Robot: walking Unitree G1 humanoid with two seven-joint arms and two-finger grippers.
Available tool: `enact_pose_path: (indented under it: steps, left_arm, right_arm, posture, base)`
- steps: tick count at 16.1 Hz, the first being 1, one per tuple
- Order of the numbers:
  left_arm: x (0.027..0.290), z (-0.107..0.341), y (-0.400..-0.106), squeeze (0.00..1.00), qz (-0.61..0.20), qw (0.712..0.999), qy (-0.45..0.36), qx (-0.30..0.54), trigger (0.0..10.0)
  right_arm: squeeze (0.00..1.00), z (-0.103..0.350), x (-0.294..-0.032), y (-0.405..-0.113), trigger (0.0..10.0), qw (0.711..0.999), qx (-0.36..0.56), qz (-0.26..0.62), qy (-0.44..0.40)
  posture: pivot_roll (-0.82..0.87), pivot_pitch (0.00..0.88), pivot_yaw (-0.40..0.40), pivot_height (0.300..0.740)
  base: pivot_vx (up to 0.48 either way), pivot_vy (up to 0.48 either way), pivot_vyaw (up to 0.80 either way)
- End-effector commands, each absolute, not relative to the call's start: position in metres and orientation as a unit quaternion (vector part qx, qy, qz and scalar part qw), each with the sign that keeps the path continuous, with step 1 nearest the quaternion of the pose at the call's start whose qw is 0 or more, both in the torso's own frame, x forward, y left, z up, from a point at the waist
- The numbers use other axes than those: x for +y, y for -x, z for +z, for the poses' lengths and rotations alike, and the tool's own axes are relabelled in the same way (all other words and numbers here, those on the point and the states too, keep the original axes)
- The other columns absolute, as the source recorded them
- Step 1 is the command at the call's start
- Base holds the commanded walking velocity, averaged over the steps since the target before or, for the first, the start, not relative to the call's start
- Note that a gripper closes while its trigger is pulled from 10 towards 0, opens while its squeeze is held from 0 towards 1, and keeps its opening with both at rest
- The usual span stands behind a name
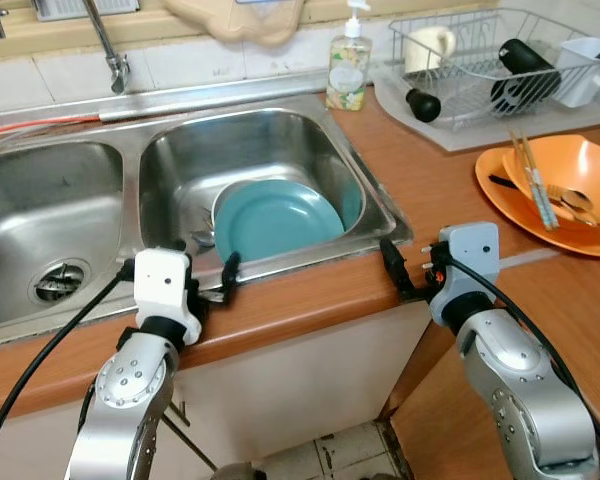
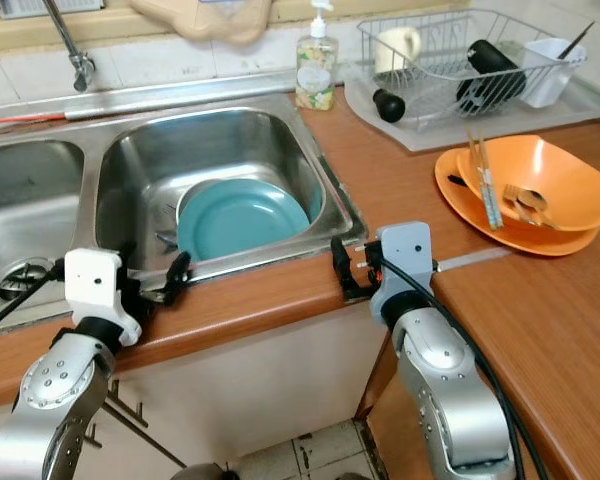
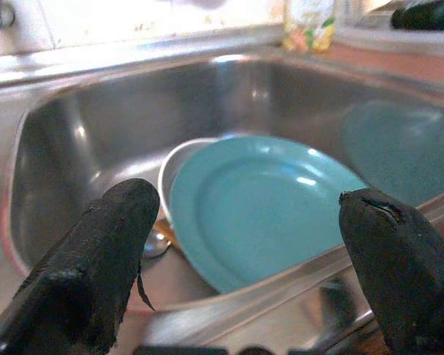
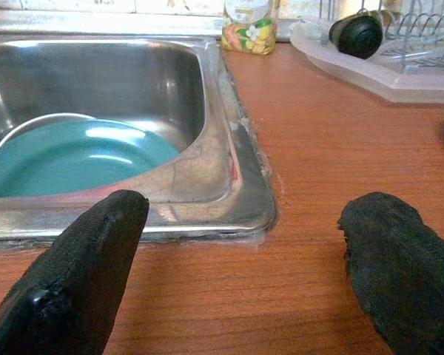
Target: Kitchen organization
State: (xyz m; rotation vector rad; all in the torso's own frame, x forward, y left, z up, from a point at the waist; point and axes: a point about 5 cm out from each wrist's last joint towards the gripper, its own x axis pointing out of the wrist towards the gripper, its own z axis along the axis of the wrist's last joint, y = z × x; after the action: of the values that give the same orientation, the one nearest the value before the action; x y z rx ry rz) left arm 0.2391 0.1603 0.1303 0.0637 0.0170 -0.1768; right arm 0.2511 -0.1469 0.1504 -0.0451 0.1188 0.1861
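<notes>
A teal plate (image 1: 275,220) leans in the right basin of a steel double sink (image 1: 375,190), resting against a pale dish (image 3: 179,159) behind it, with a spoon (image 1: 202,238) beside them. My left gripper (image 1: 208,268) hovers open at the basin's front rim, fingers pointing at the plate (image 3: 259,207). My right gripper (image 1: 398,272) is open too, low over the wooden counter at the sink's front right corner (image 4: 244,192). Neither gripper holds anything.
An orange bowl on an orange plate (image 1: 570,180), with chopsticks and a spoon inside, sits on the counter to the right. Behind it a wire dish rack (image 1: 480,60) holds a mug, a black bottle and a white container. A soap bottle (image 1: 348,65) stands behind the sink. The faucet (image 1: 110,50) is at the back left.
</notes>
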Motion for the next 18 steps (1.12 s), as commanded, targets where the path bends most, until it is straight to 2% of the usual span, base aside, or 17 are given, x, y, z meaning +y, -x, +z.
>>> enact_pose_path:
  steps: [1,3,7,18]
  left_arm:
    - [0.159,0.133,-0.240,0.83,-0.090,0.995,-0.030,0.003,10.0]
    - [0.158,0.134,-0.241,0.83,-0.083,0.996,-0.022,-0.001,10.0]
    - [0.155,0.140,-0.246,0.83,-0.091,0.995,-0.031,-0.009,10.0]
    - [0.155,0.140,-0.249,0.83,-0.083,0.997,-0.004,-0.009,10.0]
  right_arm:
    - [1.00,0.156,-0.148,-0.249,10.0,0.995,0.042,0.090,0.022]
    - [1.00,0.156,-0.149,-0.251,10.0,0.995,0.034,0.087,0.026]
    - [1.00,0.160,-0.150,-0.254,10.0,0.995,0.027,0.089,0.033]
    - [1.00,0.156,-0.149,-0.252,10.0,0.994,0.033,0.088,0.047]
  posture:
    - [-0.02,0.000,0.064,0.740]
    - [-0.02,0.000,0.066,0.740]
    - [-0.02,0.000,0.065,0.740]
    - [-0.03,0.000,0.066,0.740]
  base:
    - [0.000,0.000,0.00]
    - [0.000,0.000,0.00]
    - [0.000,-0.457,0.00]
    - [0.000,0.000,0.00]
